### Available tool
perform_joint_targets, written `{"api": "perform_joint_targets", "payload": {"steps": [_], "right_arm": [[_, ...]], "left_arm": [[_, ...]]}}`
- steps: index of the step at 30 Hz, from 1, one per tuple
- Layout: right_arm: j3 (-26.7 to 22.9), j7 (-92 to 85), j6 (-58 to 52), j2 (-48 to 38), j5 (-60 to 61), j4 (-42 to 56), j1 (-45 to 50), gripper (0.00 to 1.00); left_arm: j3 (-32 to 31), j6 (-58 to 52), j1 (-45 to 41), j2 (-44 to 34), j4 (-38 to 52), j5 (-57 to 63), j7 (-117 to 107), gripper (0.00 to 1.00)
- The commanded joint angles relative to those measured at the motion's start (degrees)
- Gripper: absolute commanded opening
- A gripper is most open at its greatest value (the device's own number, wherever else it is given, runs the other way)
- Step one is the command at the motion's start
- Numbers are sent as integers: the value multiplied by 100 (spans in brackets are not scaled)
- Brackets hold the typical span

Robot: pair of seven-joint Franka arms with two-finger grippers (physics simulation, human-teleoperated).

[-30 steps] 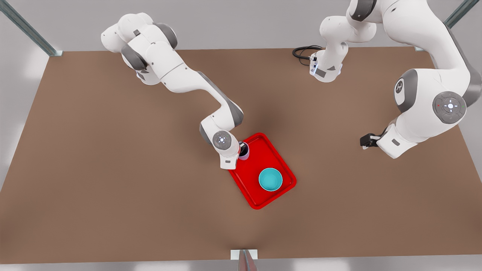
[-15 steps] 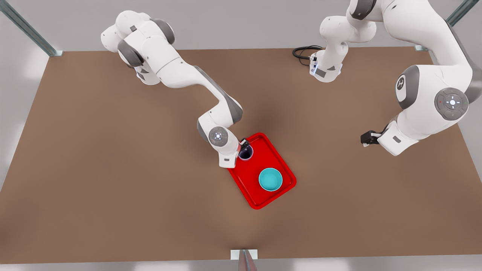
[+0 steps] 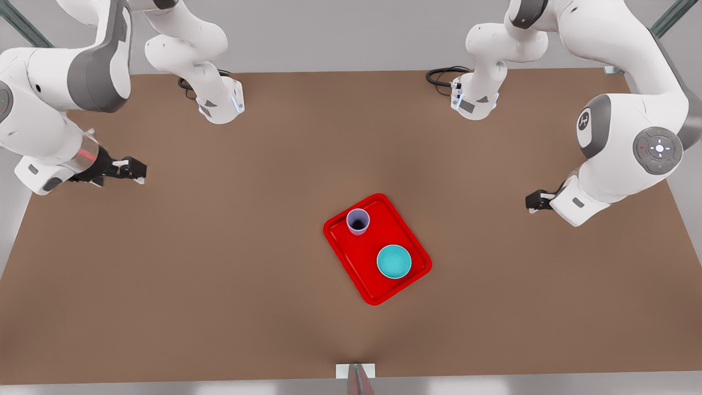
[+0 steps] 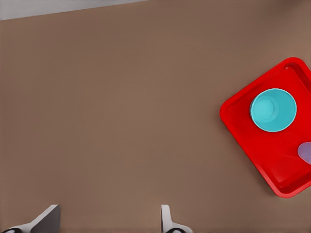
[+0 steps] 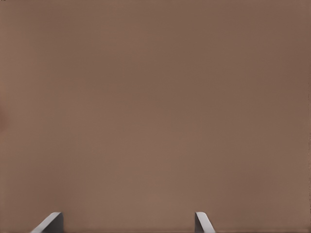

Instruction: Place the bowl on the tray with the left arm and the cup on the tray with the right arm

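The tray (image 3: 377, 248) lies on the brown bench (image 3: 219, 263) near the middle, set at an angle to the bench edges. The cup (image 3: 357, 221) stands upright on the tray, at the middle of the end toward the far side of the bench and close to the rim. The bowl (image 3: 394, 261) sits open side up on the tray, in the part nearer the camera and toward the front view's right. Cup and bowl are apart, with bare red tray floor between them.

The left hand (image 3: 536, 201) hangs above bare bench at the front view's right, well apart from the tray. Its fingers (image 4: 166, 219) stand apart and hold nothing; the left wrist view shows the tray with the bowl on it and an edge of the cup.

The right hand (image 3: 137, 170) hangs above bare bench at the front view's left, also well apart from the tray. Its fingers (image 5: 203, 222) stand apart and hold nothing; bare bench lies below them.
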Motion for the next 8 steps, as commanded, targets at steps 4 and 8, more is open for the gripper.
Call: {"api": "perform_joint_targets", "payload": {"steps": [4, 8], "right_arm": [[-37, -11, 0, 18, -1, 8, 28, 100], [-98, -72, -35, 26, -1, 17, 28, 100]], "left_arm": [[0, 0, -1, 0, 0, 10, 0, 100], [0, 0, -1, 0, 0, 10, 0, 100]]}}
